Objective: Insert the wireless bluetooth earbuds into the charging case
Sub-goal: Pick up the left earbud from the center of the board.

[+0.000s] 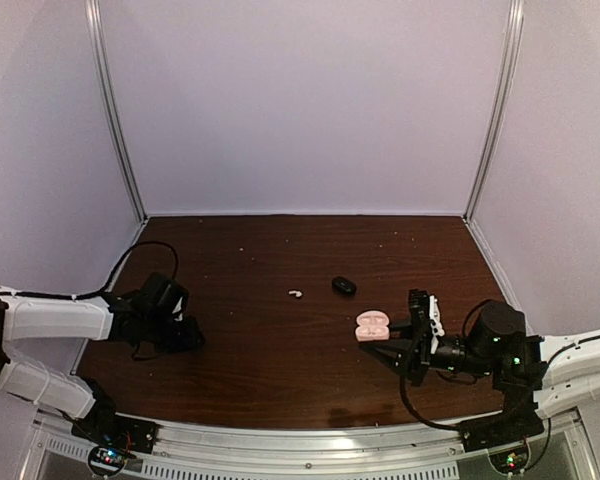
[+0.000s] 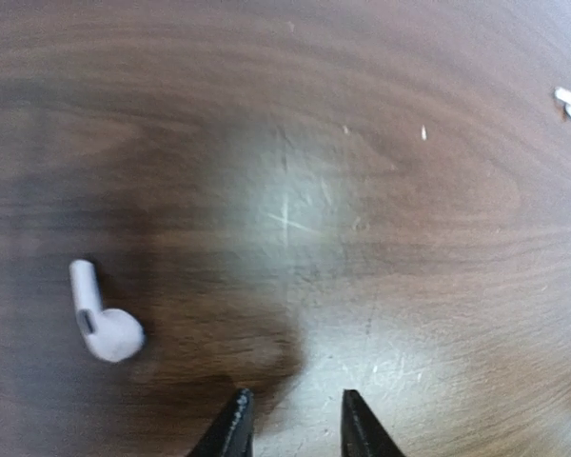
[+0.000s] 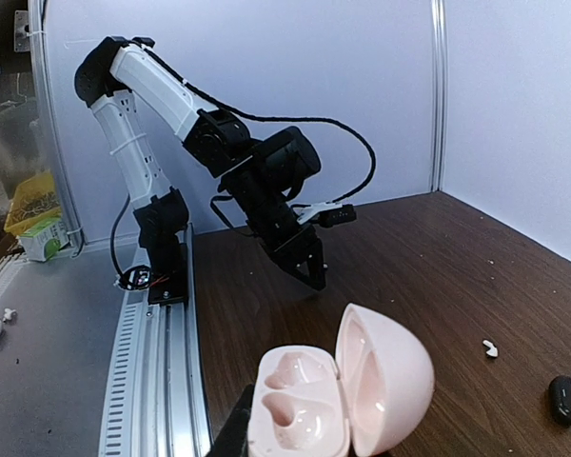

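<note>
The right gripper (image 1: 400, 336) seems clamped on the open pink charging case (image 3: 335, 400), so that its empty wells face up, while the left gripper (image 2: 295, 424), jaws slightly apart and empty, hovers low just beside one white earbud (image 2: 105, 319), probably to pick it, with the second white earbud (image 1: 296, 294) lying well apart at mid-table.

We see a pink charging case (image 1: 372, 325) with its lid swung open and both wells empty. One white stemmed earbud (image 1: 296, 294) lies on the surface (image 1: 280, 370) at its 10 o'clock, well apart. A second white earbud (image 2: 103, 319) lies sideways, stem toward 11 o'clock.
</note>
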### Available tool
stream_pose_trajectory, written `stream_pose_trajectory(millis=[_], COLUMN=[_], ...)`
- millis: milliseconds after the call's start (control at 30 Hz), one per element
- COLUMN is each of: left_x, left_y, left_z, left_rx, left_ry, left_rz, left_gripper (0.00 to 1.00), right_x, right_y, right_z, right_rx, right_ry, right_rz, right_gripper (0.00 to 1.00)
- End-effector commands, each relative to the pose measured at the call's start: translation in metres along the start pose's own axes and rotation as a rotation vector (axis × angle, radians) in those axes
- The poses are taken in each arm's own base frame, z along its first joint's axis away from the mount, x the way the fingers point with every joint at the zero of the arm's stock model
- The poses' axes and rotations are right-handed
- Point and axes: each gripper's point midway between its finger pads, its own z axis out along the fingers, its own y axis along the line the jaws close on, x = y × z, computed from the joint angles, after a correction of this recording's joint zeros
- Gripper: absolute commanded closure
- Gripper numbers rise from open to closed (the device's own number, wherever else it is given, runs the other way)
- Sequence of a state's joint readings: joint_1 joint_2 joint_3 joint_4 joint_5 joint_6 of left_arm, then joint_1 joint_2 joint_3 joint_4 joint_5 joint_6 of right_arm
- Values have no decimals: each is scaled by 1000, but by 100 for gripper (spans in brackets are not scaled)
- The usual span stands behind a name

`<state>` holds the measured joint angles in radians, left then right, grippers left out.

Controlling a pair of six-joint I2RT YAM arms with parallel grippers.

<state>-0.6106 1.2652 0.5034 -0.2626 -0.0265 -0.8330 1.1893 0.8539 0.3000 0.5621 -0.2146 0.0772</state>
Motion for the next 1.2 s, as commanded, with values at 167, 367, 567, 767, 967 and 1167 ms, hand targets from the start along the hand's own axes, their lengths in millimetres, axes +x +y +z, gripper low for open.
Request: stream_pose_trajectory(millis=[167,367,567,767,967,1167], left_x=[-28,-28,-33,-33,-33,-27], left_y=[36,44,44,48,53,58], left_z=[-38,-26,-17,-6,1,13], left_rx=[-149,-154,-158,-185,-216,-232], left_ry=[-191,-169,-176,-168,-167,-141], left_rz=[-157,-157,-146,-129,-121,-123], left_gripper=[46,45,46,52,58,64], right_x=[3,3,3,6,19,21], right_y=[-4,-5,-6,-13,-27,-43], right_z=[-2,-1,-2,2,11,19], right_rx=[22,23,32,64,137,220], right_ry=[4,-1,-9,-4,19,-5], right_rz=[-6,-2,-8,-44,-131,-199], right_gripper=[91,91,91,91,91,92])
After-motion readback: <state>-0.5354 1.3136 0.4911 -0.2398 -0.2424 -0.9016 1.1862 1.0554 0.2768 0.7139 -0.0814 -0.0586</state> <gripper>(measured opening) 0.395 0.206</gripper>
